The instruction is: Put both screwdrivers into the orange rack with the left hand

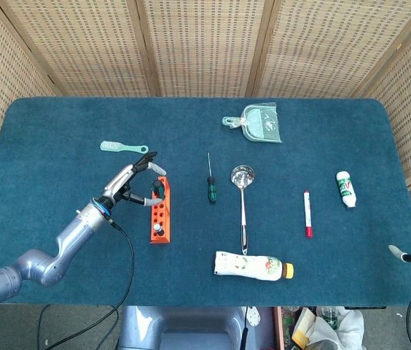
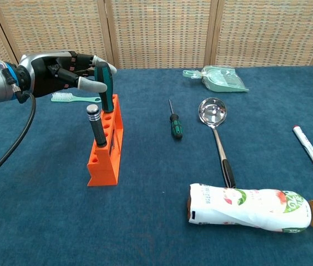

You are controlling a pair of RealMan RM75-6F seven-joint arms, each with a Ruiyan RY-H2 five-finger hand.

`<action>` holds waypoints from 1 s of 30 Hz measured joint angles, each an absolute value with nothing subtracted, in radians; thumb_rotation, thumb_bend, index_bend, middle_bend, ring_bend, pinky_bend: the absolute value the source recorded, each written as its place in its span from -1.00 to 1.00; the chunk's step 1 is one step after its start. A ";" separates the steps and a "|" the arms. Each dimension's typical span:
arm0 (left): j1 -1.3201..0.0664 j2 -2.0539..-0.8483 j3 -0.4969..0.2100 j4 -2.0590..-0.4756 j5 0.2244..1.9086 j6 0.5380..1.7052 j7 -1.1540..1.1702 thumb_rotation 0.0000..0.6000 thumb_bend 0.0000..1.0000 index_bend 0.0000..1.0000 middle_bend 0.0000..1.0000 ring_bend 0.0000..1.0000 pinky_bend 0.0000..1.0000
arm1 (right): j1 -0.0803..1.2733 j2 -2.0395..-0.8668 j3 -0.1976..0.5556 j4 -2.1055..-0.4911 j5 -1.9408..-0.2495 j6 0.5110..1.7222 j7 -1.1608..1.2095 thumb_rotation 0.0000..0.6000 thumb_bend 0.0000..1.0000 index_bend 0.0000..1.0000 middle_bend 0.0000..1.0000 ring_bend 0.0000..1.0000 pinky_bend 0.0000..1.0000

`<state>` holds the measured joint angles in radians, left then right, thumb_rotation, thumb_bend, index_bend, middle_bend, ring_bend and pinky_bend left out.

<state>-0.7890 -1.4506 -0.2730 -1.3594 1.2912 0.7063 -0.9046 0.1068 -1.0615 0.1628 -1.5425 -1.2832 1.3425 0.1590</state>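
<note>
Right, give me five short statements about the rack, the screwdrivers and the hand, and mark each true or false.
1. The orange rack stands upright on the table. True.
2. The left hand holds a teal-handled screwdriver at the rack's far end. True.
3. The rack's near end is empty. False: a black tool stands in it.
4. The green-handled screwdriver is in the rack. False: it lies on the cloth beside the ladle.
5. The squashed bottle stands upright. False: it lies on its side.

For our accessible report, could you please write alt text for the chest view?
The left hand holds a teal-handled screwdriver upright in the orange rack, beside a black-handled tool. A green screwdriver lies on the blue table.
</note>
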 measured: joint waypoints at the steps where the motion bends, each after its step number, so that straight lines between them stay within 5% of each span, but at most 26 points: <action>1: -0.788 -1.449 -0.273 -1.362 1.293 0.708 -0.906 1.00 -0.94 -0.39 -1.00 -1.00 -1.00 | 0.107 -1.061 0.163 -1.543 -1.283 1.343 0.159 1.00 -1.00 -1.00 -1.00 -1.00 -1.00; 11: -0.751 -1.393 -0.272 -1.415 1.366 0.795 -0.963 1.00 -1.00 -1.00 -1.00 -1.00 -1.00 | 0.103 -1.056 0.162 -1.549 -1.290 1.350 0.166 1.00 -1.00 -1.00 -1.00 -1.00 -1.00; 18: -0.671 -1.295 -0.233 -1.456 1.446 0.952 -0.863 1.00 -1.00 -1.00 -1.00 -1.00 -1.00 | 0.098 -1.054 0.160 -1.555 -1.300 1.361 0.168 1.00 -1.00 -1.00 -1.00 -1.00 -1.00; 30: -0.307 -1.181 -0.077 -1.496 1.465 1.366 -0.226 1.00 -1.00 -1.00 -1.00 -1.00 -1.00 | 0.091 -1.060 0.147 -1.563 -1.327 1.386 0.140 1.00 -1.00 -1.00 -1.00 -1.00 -1.00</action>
